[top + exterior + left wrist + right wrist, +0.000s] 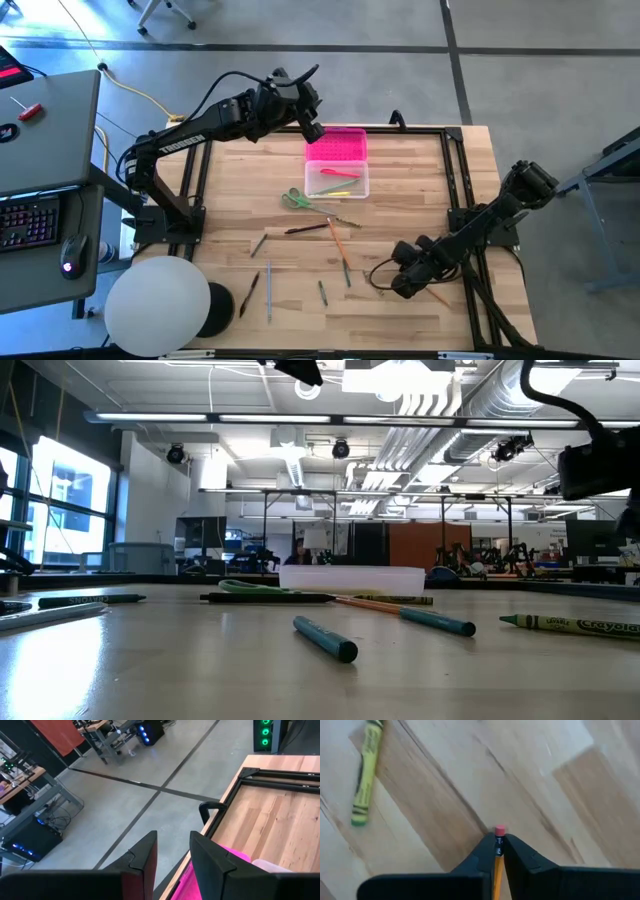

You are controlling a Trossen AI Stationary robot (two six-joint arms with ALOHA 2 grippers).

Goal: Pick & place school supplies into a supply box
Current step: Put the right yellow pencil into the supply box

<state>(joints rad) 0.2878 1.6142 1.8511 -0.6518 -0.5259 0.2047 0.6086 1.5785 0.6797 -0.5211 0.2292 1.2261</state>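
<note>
The supply box stands at the table's far middle, its pink lid (337,145) raised behind the clear base (338,182), which holds a few pens. My left gripper (312,130) is high above the lid's far left corner. Green scissors (295,199), an orange pencil (337,238) and several pens (305,229) lie flat on the wood before the box. Near the right edge my right gripper (402,280) points steeply down, shut on a yellow pencil (437,295). A yellow-green crayon (366,775) lies beside it. My left gripper has nothing between its two fingers, high above the lid's far left corner. It comes from the table's far left, slanting down. The lid stands raised off the base. My right gripper pinches the yellow pencil between its two fingers just behind the pink eraser (499,829), which sticks out past the fingertips. The fingers come from above, pointing steeply down, and lie across the pencil. The shaft (437,295) runs toward the table's near right corner, low over the wood.
A black rail frame (455,180) borders the table's work area. A white round object (160,305) on a black base stands at the near left corner. A desk with a keyboard (30,220) stands left of the table. Bare wood lies between box and right rail.
</note>
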